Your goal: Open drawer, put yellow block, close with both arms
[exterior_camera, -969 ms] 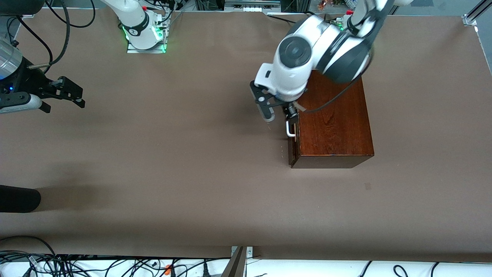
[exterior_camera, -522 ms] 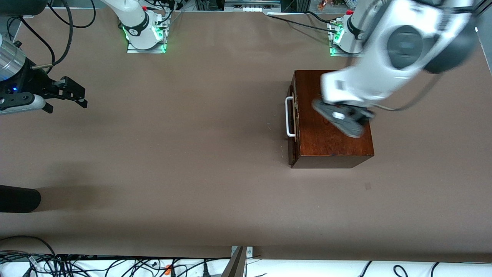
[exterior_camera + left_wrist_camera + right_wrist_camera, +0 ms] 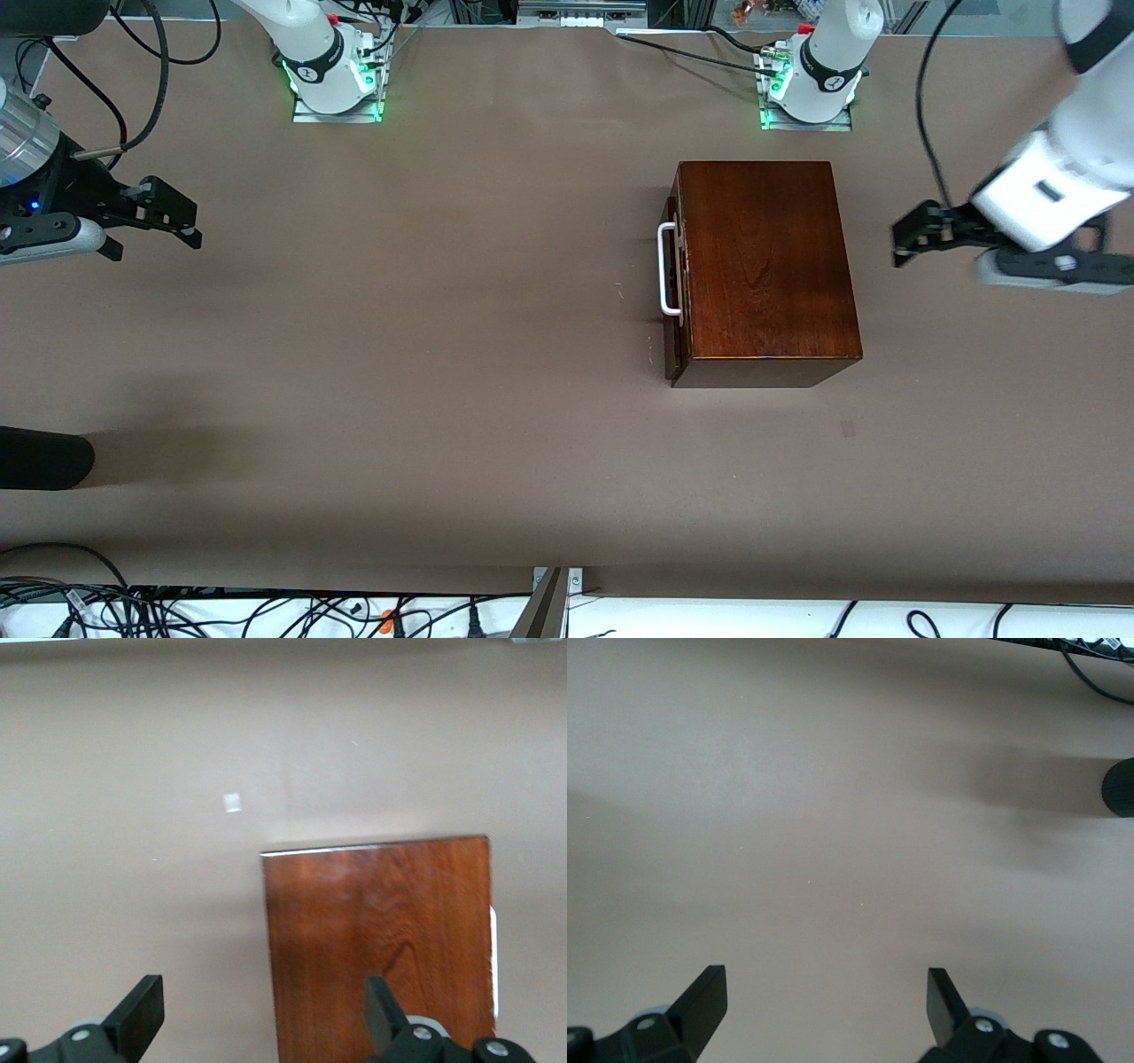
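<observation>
Drawer (image 3: pixel 673 292) sits shut in the wooden box (image 3: pixel 762 266), no yellow block in sight, so the task looks finished or parked; next move is likely none. Left gripper (image 3: pixel 912 237), jaws open and empty, hangs over the table beside the box toward the left arm's end, apart from the white handle (image 3: pixel 664 270). Right gripper (image 3: pixel 168 217), open and empty, waits at the right arm's end.

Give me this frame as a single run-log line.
drawer: shut in wooden box | yellow block: not visible | left gripper: open, over table toward left arm's end | right gripper: open, waiting over right arm's end
</observation>
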Controlling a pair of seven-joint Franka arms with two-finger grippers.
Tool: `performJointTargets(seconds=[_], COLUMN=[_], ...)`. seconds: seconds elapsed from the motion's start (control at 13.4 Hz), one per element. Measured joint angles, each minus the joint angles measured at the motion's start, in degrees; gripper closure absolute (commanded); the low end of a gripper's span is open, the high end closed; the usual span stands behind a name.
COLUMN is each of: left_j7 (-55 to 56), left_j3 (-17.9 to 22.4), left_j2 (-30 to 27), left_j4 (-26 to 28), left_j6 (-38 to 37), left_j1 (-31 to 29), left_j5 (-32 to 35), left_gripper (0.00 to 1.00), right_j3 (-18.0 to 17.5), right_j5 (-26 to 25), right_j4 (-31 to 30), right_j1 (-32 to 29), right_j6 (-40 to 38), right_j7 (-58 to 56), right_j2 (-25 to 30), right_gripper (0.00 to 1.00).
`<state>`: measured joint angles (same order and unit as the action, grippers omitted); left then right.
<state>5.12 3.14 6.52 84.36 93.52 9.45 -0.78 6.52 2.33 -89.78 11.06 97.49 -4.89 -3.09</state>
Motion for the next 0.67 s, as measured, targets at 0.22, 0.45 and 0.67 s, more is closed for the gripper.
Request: performJointTargets(seconds=[0.22,0.45,0.67], left_j7=[0.1,0.2,0.3], left_j3=[-3.0,-4.4,-4.9], left_j2=[-6.3,-7.5,-7.3], left_j4=[9.4,11.8,11.9], left_j6=[3.3,2.7,1.9], left_j1=[-6.0,-7.4,-7.4], left_j5=[0.0,0.0,0.0], left_gripper=[0.0,0.0,0.0], right_j3=[0.0,0.0,0.0], right_j5=[0.0,0.0,0.0], right_j4=[0.0,0.0,0.0], right_j1=[0.0,0.0,0.0], right_j6=[0.0,0.0,0.0], right_j7=[0.0,0.0,0.0], right_j2=[0.0,0.0,0.0], right_gripper=[0.0,0.0,0.0])
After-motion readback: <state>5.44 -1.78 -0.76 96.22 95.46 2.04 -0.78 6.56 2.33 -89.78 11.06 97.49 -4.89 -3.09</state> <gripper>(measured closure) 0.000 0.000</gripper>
